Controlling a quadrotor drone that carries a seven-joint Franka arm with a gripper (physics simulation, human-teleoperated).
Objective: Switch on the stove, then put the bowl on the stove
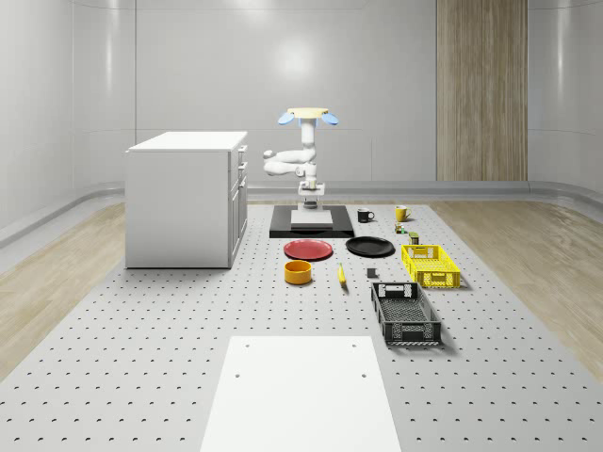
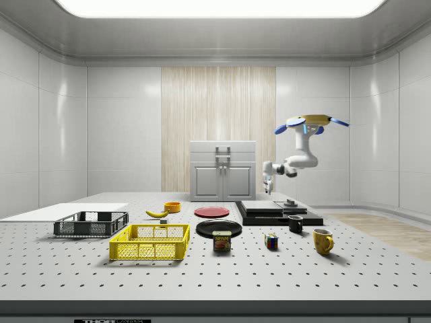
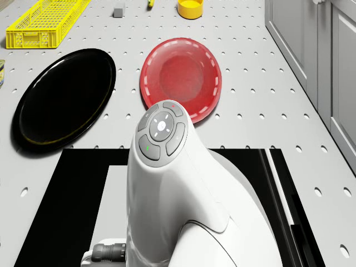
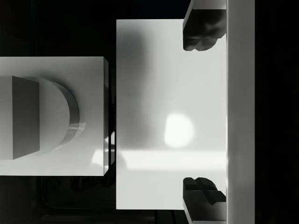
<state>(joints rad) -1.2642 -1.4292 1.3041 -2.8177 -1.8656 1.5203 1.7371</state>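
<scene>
The stove point(image 1: 312, 226) is a black base with a pale square plate point(image 4: 163, 93) and a round knob point(image 4: 42, 116) on a white block beside the plate. My drone point(image 1: 306, 117) hovers over the stove. Its arm point(image 3: 167, 167) reaches down, so the gripper point(image 1: 311, 200) hangs a little above the plate. In the wrist view the gripper point(image 4: 203, 112) is open, its dark fingertips point(image 4: 203, 30) wide apart over the plate with nothing between them. The side view puts the gripper point(image 2: 268, 188) left of the knob point(image 2: 289, 202). The orange bowl point(image 1: 299, 272) stands on the table in front of the stove.
A white cabinet point(image 1: 188, 198) stands at the whole-scene view's left of the stove. A red plate point(image 1: 308, 249) and a black plate point(image 1: 369, 247) lie between stove and bowl. Two mugs point(image 1: 366, 215), a yellow crate point(image 1: 431, 265), a black crate point(image 1: 405, 313) and a banana point(image 1: 341, 275) lie to the right.
</scene>
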